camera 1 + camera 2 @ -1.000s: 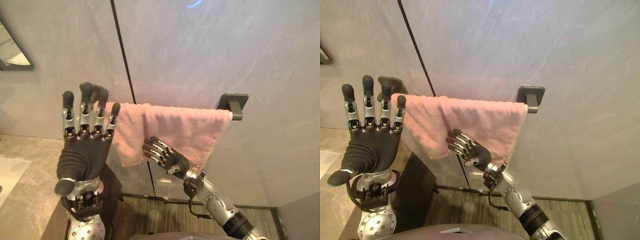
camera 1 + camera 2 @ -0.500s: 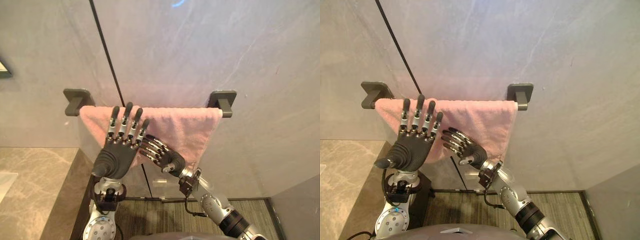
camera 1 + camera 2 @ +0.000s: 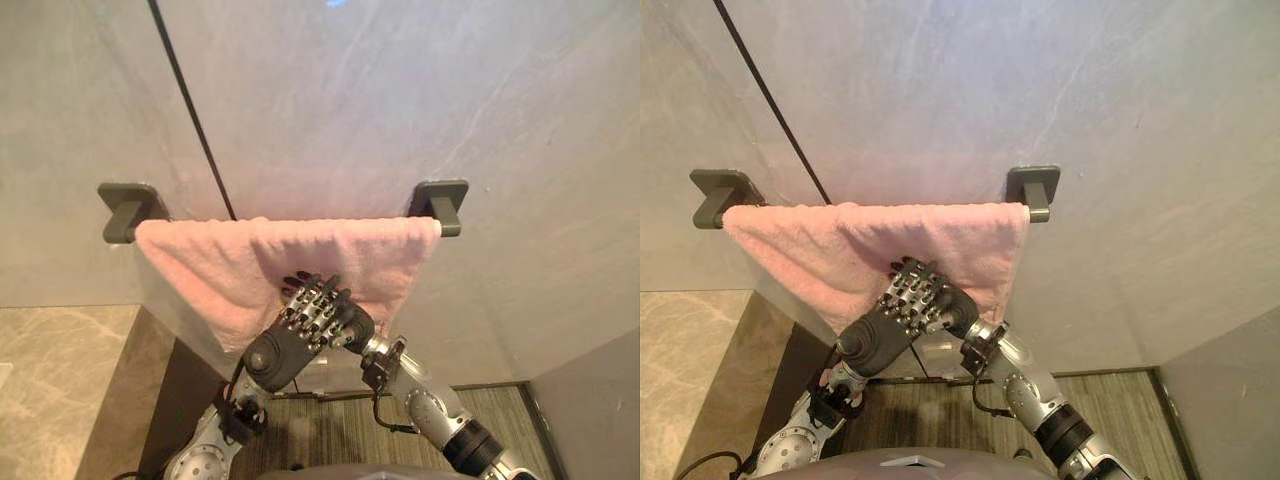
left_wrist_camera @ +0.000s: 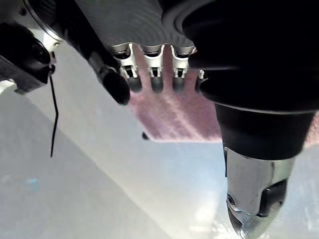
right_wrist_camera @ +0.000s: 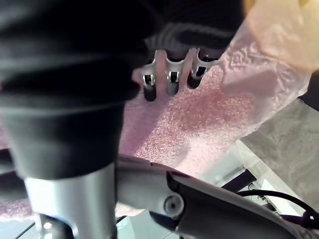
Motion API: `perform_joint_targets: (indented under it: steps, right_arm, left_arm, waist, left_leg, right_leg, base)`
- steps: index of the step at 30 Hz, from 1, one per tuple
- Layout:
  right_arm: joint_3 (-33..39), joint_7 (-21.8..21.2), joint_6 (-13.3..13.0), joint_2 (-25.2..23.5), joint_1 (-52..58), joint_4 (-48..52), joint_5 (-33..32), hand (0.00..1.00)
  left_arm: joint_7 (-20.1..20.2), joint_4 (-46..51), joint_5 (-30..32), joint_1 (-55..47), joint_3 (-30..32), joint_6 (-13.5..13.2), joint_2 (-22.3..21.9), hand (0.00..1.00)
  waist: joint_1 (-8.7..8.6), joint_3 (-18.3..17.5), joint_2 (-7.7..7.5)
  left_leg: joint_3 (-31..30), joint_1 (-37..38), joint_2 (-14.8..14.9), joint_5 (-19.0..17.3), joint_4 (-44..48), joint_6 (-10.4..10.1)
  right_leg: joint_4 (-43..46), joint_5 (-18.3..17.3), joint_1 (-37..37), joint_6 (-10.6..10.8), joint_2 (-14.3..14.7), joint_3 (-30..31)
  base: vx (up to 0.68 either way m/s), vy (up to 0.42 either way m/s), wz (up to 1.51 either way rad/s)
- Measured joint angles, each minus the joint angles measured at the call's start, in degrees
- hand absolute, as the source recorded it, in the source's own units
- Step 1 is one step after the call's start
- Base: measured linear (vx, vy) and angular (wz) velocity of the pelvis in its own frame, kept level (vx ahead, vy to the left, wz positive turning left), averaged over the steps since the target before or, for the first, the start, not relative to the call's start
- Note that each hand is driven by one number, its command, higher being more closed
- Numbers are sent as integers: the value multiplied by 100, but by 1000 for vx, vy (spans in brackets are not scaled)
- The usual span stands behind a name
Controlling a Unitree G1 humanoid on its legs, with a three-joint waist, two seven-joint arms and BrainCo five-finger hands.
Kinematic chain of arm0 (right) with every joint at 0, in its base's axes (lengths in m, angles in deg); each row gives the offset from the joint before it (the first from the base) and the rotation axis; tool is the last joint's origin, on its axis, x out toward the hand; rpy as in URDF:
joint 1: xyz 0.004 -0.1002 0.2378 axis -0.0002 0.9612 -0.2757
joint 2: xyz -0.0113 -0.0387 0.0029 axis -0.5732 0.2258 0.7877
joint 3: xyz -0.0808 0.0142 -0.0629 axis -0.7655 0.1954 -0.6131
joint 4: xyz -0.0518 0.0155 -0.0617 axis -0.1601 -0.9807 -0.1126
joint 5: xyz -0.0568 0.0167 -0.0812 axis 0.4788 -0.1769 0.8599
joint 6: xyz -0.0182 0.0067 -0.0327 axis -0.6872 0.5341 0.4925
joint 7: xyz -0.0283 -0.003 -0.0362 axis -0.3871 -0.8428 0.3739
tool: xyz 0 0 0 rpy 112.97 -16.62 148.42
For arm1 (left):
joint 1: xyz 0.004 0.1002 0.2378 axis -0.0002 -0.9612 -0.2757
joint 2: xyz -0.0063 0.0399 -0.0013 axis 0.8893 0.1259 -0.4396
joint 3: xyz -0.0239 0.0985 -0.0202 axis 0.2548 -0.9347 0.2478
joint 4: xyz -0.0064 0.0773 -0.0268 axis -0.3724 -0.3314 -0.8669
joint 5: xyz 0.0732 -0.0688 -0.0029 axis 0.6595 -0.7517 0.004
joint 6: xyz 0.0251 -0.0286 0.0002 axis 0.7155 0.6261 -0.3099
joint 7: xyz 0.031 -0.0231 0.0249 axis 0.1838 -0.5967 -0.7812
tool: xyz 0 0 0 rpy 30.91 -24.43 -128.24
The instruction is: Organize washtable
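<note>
One grey wall (image 3: pixel 400 100) carries a pink towel (image 3: pixel 200 275), hung between dark brackets (image 3: pixel 125 205). The left robot hand (image 3: pixel 275 352) and right robot hand (image 3: pixel 355 322) overlap at its lower middle, fingers straight against the cloth, grasping nothing.

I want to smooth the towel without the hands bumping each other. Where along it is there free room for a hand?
Free: the towel's stretch beside the left bracket, and its top strip toward the right bracket. Crowded: its lower middle, where the left hand and right hand overlap against it.
</note>
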Motion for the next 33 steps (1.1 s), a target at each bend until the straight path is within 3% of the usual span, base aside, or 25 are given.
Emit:
perform_joint_targets:
  steps: [5, 9, 14, 24, 33]
  right_arm:
    - [-58, 76, -1, 168, -174, 1, 4, 0]
    - [198, 152, -21, 151, -180, 25, 7, 0]
    - [670, 196, -95, 152, -178, 75, 21, 0]
    - [1549, 142, -99, 24, 307, 537, 357, 0]
    - [2304, 141, -102, -175, 617, 533, 469, 0]
  left_arm:
    - [39, -184, -5, 26, 45, -12, 390, 0]
    - [46, -188, 105, -2, 466, -40, 387, 0]
    - [-6, -189, 276, -3, 1264, -376, 258, 0]
    - [-227, -183, 724, 1, 2537, -775, -708, 0]
    - [-446, -909, 782, 0, 3073, -897, -1233, 0]
  waist:
    - [-9, 2, -5]
    - [17, 1, -8]
    - [17, -12, -31]
    - [72, -20, -45]
    - [79, -59, -102]
  left_leg:
    - [96, -31, 2, -29, 36, 16]
    - [176, -33, -2, -56, 38, 25]
    - [202, -89, -3, -55, 27, 25]
    - [161, -187, -12, -52, 16, 26]
    - [147, -219, -13, 48, -147, 20]
  right_leg:
    - [-4, 55, -76, -4, 2, 133]
    - [-4, 65, -79, 2, 1, 220]
    - [-5, 72, -140, 8, 3, 237]
    - [-21, 91, -218, 6, -1, 221]
    - [-19, 105, -319, 4, 4, 207]
  base:
    - [-19, 8, -12]
    - [-24, 15, -12]
    - [-1, 3, -1]
    - [6, 1, 0]
    - [-3, -1, 0]
